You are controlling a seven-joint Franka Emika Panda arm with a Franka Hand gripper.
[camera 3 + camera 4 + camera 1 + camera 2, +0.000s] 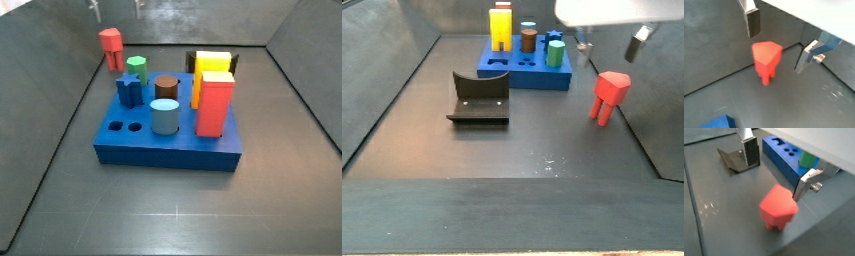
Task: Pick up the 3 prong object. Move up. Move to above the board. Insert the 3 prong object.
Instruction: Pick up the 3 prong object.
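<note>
- Gripper [777, 42] is hanging open above the 3 prong object [766, 60], its fingers [753, 22] standing apart on either side of the head and touching nothing.
- The same gripper [777, 168] is showing in both wrist views, with the red-orange peg [777, 209] below the gap between the plates.
- The peg is standing upright on the dark worktop [529, 130], prongs down, well apart from the board [523, 75].
- In a side view the peg [608, 97] is standing to the right of the board, under the gripper [609, 45], whose two fingers are showing near the frame's top edge.
- In a side view the peg [110, 47] is standing behind the board [171, 145], near the back left corner of the worktop.
- The board is carrying several pieces: a tall red-orange block [214, 103], a yellow block [211, 68], a light blue cylinder [163, 116], a brown cylinder [166, 88], a green peg [136, 68] and a blue star-shaped piece [128, 90].
- Two round holes [123, 128] are lying free at the board's front left corner.
- The fixture [480, 97] is standing on the worktop just in front of the board, left of the peg.
</note>
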